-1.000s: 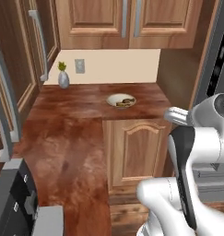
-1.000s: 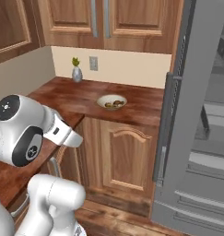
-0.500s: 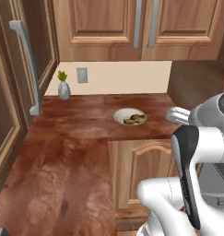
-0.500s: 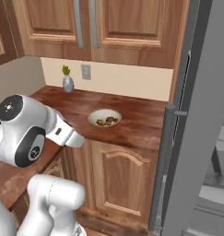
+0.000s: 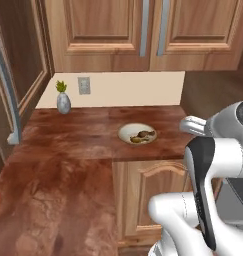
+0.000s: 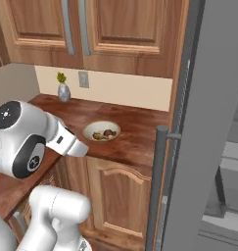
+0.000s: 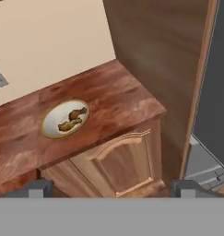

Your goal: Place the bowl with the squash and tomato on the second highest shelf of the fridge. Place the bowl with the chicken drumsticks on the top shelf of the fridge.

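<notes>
While I hang in front of the counter: my pincer is spread wide with nothing between its tips.
Dish: the bowl with the chicken drumsticks sits flat on the wooden counter, near its front edge, well below and ahead of my tips.
Meat: brown chicken drumsticks lie inside it.
Fridge: the fridge stands right of the counter, its door handle close to the counter's end.
Back wall: a small vase stands beside a wall outlet, well apart from the dish.
</notes>
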Controlling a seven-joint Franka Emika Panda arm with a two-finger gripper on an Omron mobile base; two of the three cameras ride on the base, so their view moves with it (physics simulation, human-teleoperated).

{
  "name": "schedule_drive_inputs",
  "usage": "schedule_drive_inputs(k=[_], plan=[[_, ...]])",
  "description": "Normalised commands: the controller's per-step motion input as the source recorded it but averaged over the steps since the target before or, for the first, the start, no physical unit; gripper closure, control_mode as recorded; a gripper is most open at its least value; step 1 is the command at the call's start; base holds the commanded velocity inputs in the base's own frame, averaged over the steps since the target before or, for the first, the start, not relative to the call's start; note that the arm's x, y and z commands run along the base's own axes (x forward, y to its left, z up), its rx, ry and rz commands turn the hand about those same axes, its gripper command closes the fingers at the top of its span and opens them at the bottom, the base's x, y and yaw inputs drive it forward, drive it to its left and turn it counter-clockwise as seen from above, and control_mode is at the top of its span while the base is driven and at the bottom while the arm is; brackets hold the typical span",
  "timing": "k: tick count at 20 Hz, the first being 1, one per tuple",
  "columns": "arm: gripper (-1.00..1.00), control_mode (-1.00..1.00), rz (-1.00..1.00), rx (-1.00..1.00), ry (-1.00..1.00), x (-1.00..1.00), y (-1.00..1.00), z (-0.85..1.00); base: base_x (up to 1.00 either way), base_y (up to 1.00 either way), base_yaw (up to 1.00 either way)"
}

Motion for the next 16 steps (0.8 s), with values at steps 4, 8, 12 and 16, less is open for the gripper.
schedule_drive_inputs(k=[4, 8, 12, 16], plan=[[-1.0, 1.0, 0.0, 0.0, 0.0, 0.0, 0.0, 0.0, 1.0, 0.19, 0.0], [-1.0, 1.0, 0.0, 0.0, 0.0, 0.0, 0.0, 0.0, 0.41, 0.06, 0.0], [-1.0, -1.0, 0.0, 0.0, 0.35, 0.05, 0.24, -0.66, 0.0, 0.0, 0.0], [-1.0, -1.0, 0.02, 0.18, 0.49, 0.53, 0.23, -0.89, 0.0, 0.0, 0.0]])
